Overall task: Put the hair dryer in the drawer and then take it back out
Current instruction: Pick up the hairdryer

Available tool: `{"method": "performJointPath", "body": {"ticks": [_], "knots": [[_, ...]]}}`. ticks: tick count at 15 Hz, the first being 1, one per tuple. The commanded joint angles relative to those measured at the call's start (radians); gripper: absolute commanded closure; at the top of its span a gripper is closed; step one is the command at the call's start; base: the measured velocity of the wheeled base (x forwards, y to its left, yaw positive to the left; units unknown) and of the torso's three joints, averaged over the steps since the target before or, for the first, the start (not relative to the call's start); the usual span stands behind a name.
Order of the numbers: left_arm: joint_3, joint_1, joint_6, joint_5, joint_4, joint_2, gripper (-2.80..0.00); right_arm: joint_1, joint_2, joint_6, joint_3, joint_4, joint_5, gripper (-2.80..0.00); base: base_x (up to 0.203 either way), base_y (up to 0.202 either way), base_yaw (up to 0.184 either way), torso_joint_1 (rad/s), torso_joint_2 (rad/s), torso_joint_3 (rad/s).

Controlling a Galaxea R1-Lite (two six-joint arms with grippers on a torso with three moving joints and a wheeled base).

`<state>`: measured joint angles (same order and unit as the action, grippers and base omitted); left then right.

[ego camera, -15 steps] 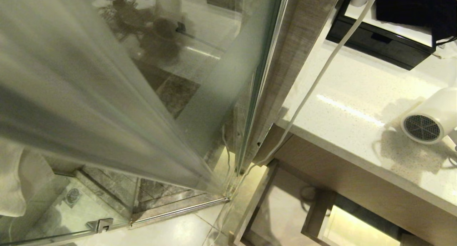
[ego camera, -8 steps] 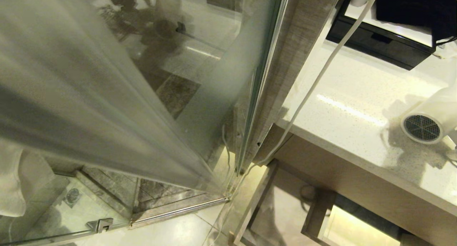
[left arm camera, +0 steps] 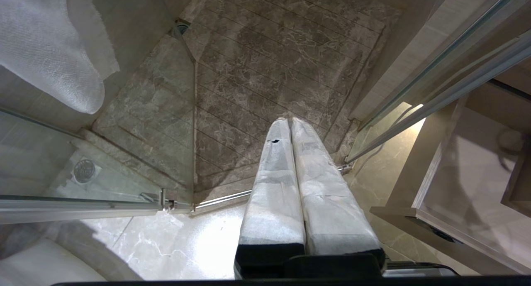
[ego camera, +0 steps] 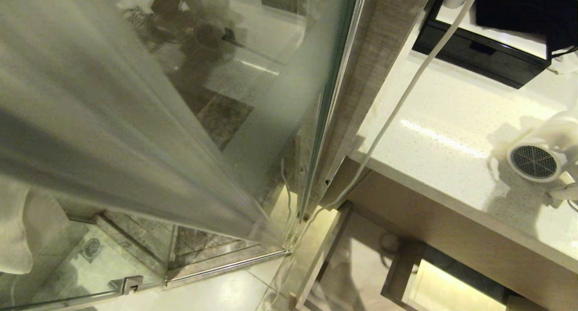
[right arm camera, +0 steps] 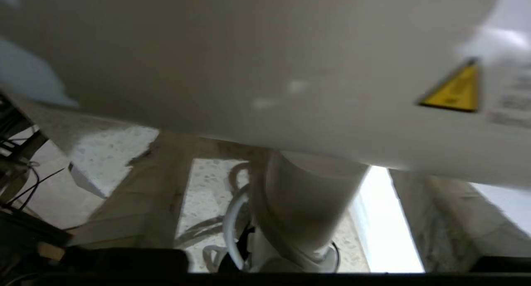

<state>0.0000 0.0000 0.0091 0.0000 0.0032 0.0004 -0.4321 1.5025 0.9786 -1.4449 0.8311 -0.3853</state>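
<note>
Right gripper: jaws wide, one either side of the handle of the white stubby plastic hair dryer, with gaps on both sides, so no grip as I read it. The dryer lies on the white speckled stone countertop, at 3 o'clock in the head view. The open light wood-grain drawer is at 5 o'clock. Left gripper is parked over the floor, fingers pressed together. Risks: closing off-centre lets the smooth handle twist out, and the white cord trailing over the counter edge could snag.

counter: bare left of hair dryer | cord crosses
</note>
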Motion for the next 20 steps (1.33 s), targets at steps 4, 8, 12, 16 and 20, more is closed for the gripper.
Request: {"method": "performJointPath", "body": {"ticks": [4, 8, 12, 16, 20], "knots": [[0.000, 0.000, 0.000, 0.001, 0.000, 0.000, 0.00, -0.004, -0.002, 0.058, 0.015, 0.013, -0.002, 0.00, 0.000, 0.000, 0.000, 0.000, 0.00, 0.000], [0.000, 0.000, 0.000, 0.001, 0.000, 0.000, 0.00, -0.013, -0.031, 0.058, 0.016, 0.032, -0.004, 0.00, 0.000, 0.000, 0.000, 0.000, 0.00, 0.000], [0.000, 0.000, 0.000, 0.000, 0.000, 0.000, 0.00, -0.013, -0.075, 0.058, 0.022, 0.041, -0.003, 0.00, 0.000, 0.000, 0.000, 0.000, 0.00, 0.000], [0.000, 0.000, 0.000, 0.000, 0.000, 0.000, 0.00, -0.014, -0.129, 0.058, 0.025, 0.047, 0.000, 0.00, 0.000, 0.000, 0.000, 0.000, 0.00, 0.000], [0.000, 0.000, 0.000, 0.001, 0.000, 0.000, 0.00, -0.015, -0.201, 0.056, 0.028, 0.084, -0.002, 0.00, 0.000, 0.000, 0.000, 0.000, 0.00, 0.000]]}}
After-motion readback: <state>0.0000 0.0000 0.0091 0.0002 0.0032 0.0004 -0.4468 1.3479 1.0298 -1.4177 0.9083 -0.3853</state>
